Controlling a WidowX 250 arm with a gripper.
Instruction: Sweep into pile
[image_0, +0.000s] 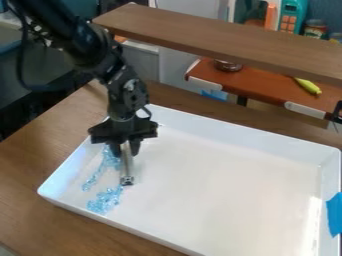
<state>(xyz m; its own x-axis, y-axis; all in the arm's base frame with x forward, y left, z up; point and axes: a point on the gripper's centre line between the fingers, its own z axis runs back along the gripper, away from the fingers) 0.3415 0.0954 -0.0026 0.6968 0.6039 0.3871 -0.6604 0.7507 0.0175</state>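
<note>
The black gripper (125, 150) hangs over the left part of a white tray (227, 175), its fingers closed on a slim metallic bar (127, 167) that points down to the tray floor. Small light-blue pieces lie at the tray's left side. One clump (105, 200) is just below and left of the bar's lower end. A thin trail (95, 176) of pieces runs up beside the bar's left, toward more pieces (110, 159) near the gripper, which partly hides them.
The tray's raised walls (247, 135) surround the work area on a brown wooden table (27, 200). Blue tape (334, 214) is on the right wall. Behind stand a wooden shelf (220, 40) and a red-brown surface (260, 87) with a yellow object (308, 86).
</note>
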